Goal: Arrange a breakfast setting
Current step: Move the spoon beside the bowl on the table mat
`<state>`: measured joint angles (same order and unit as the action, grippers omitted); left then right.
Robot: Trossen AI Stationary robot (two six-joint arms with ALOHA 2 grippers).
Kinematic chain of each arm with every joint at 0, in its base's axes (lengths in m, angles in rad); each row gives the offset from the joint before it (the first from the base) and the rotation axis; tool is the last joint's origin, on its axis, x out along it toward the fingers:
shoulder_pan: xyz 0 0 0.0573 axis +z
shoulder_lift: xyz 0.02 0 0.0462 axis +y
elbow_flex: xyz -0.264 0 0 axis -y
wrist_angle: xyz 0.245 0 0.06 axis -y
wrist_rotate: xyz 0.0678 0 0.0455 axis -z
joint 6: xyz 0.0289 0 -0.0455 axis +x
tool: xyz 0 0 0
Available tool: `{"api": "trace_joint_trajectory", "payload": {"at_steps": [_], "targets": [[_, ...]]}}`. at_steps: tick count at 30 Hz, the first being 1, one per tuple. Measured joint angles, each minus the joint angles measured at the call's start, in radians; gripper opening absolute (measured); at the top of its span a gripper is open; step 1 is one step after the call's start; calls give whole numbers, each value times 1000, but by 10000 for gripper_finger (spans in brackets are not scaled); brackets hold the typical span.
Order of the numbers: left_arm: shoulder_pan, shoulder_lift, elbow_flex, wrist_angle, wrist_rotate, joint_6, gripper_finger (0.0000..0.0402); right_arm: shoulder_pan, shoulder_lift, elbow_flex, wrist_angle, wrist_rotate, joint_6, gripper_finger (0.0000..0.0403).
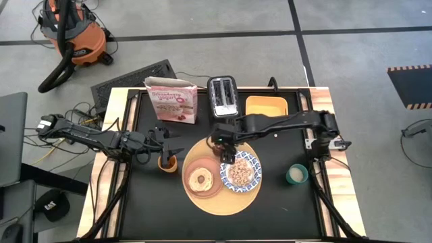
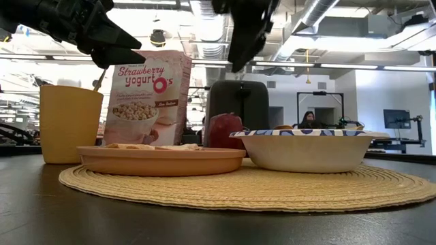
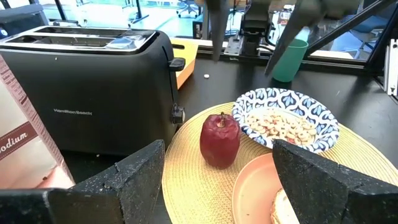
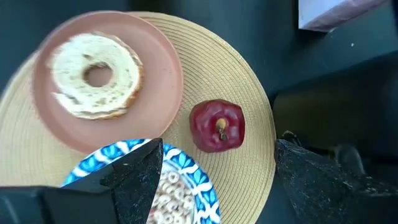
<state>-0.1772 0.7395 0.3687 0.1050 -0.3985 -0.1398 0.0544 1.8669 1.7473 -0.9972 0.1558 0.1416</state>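
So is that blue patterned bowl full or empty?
The blue patterned bowl is partly filled: pale cereal rings cover its bottom, below the rim.

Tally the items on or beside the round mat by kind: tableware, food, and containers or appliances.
Tableware: 4 (pink plate, patterned bowl, yellow cup, teal cup)
Food: 3 (bagel, apple, cereal)
Containers or appliances: 3 (cereal box, toaster, yellow tray)
Total: 10
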Motion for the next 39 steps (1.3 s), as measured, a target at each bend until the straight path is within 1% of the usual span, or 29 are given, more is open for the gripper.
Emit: {"api": "trace_joint_trajectory", "payload": {"at_steps": [6, 10, 15, 19, 21, 24, 29, 33, 36, 39], "targets": [[0, 0, 0, 0, 0, 0, 281, 36, -71, -3, -19, 1, 16, 333], [0, 0, 0, -1, 0, -3, 281, 64, -106, -46, -9, 2, 22, 333], [0, 0, 0, 3, 1, -13, 281, 99, -174, -192, 75, 4, 47, 333], [0, 0, 2, 32, 3, -18, 281, 127, -247, -347, 207, 8, 73, 333], [0, 0, 20, 14, 3, -27, 281, 142, -284, -421, 267, 8, 86, 333], [0, 0, 85, -89, 3, -46, 281, 162, -330, -513, 347, 8, 110, 333], [0, 0, 233, -401, 1, -142, 281, 201, -394, -637, 462, 11, 124, 334], [0, 0, 328, -646, 3, -244, 281, 220, -429, -704, 524, 11, 123, 334], [0, -2, 355, -768, 27, -314, 281, 227, -444, -740, 553, 27, 120, 334], [0, -1, 329, -832, 59, -328, 281, 227, -449, -769, 572, 30, 115, 334]]}}
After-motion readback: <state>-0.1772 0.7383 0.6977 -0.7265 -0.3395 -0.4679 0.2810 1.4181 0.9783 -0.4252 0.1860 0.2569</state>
